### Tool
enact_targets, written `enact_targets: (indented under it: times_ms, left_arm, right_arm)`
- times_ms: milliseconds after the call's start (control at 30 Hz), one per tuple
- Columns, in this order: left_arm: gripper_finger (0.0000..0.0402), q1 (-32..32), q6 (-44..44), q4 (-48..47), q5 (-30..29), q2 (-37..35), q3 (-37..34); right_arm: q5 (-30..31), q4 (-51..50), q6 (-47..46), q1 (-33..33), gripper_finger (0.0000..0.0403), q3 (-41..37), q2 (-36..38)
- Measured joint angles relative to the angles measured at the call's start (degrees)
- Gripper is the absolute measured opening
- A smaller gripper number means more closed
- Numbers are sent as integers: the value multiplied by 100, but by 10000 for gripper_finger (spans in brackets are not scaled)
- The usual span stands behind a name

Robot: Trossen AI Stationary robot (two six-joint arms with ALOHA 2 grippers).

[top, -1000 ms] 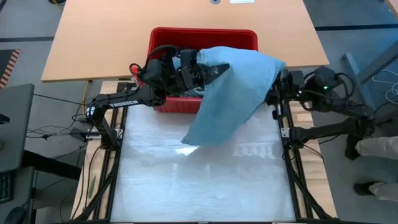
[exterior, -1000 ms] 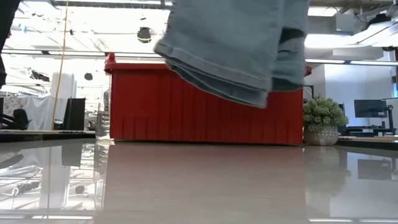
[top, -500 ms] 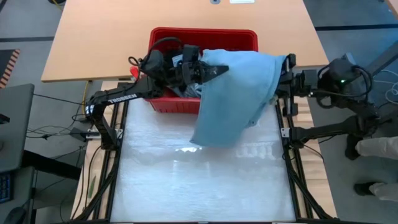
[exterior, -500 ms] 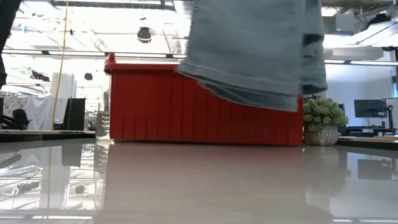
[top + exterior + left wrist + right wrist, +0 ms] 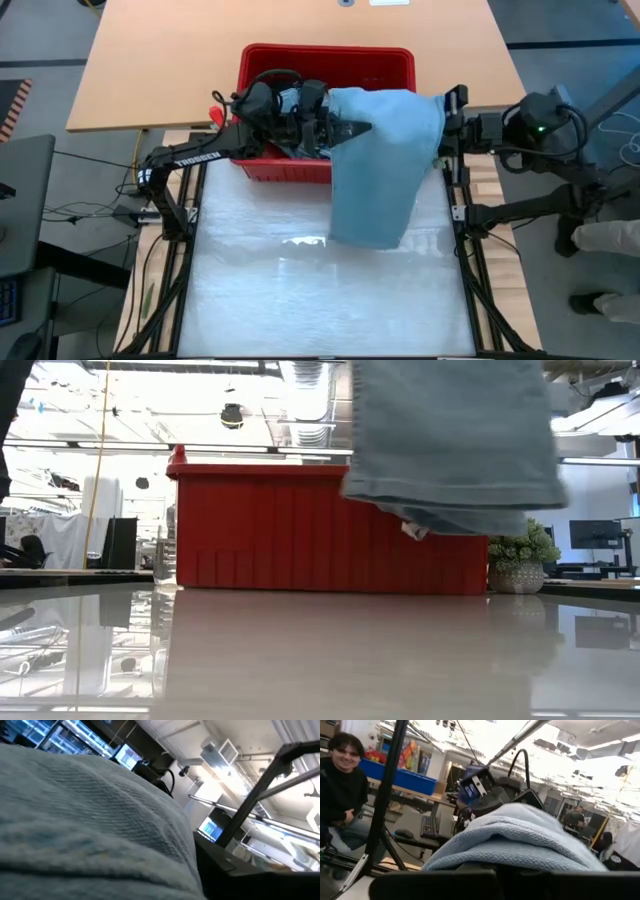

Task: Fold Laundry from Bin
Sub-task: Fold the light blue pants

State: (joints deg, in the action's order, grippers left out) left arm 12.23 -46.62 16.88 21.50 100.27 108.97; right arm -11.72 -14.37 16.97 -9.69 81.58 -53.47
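A light blue-grey garment (image 5: 380, 160) of the laundry hangs between my two grippers in front of the red bin (image 5: 265, 60), above the table's far half. In the low view its lower hem (image 5: 450, 510) hangs clear of the table. My left gripper (image 5: 352, 128) reaches over the bin to the garment's upper left part, and the cloth (image 5: 90, 820) fills its wrist view. My right gripper (image 5: 447, 112) is shut on the garment's upper right edge. The bin (image 5: 300, 530) stands on its base at the table's far edge. My right gripper holds the garment by its upper right edge (image 5: 437, 112), coming nearly level from the table's right side. A bunched fold of the cloth (image 5: 515, 840) lies over its dark fingers, which hide the place of contact. The garment hangs below, clear of the table.
A wooden tabletop (image 5: 180, 60) lies beyond the bin. A small potted plant (image 5: 520, 555) stands to the bin's right in the low view. A person (image 5: 340, 775) sits in the room beyond. The glossy table (image 5: 300, 300) in front of the garment is bare.
My right gripper has gone up and toward the far edge with the garment's right edge. The garment's lower end has swung from the table's middle toward the right, and the cloth now hangs straighter and narrower. My left wrist has rolled a little over the bin.
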Motion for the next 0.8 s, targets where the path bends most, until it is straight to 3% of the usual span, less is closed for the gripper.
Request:
enact_targets:
  times_ms: [133,300,400,533,800]
  left_arm:
    - [130,74,53,1,13,7,0]
    - [136,83,244,19,-251,11,0]
    - [102,43,428,54,-249,12,0]
    - [17,-64,771,123,-239,17,-4]
    - [2,-82,1056,78,9,-30,-11]
  right_arm:
    - [-188,113,21,54,26,0,40]
    - [-370,427,9,333,23,0,50]
    - [-302,354,8,475,29,0,57]
    - [-221,12,158,520,32,1,67]
    - [446,-671,-150,520,40,9,206]
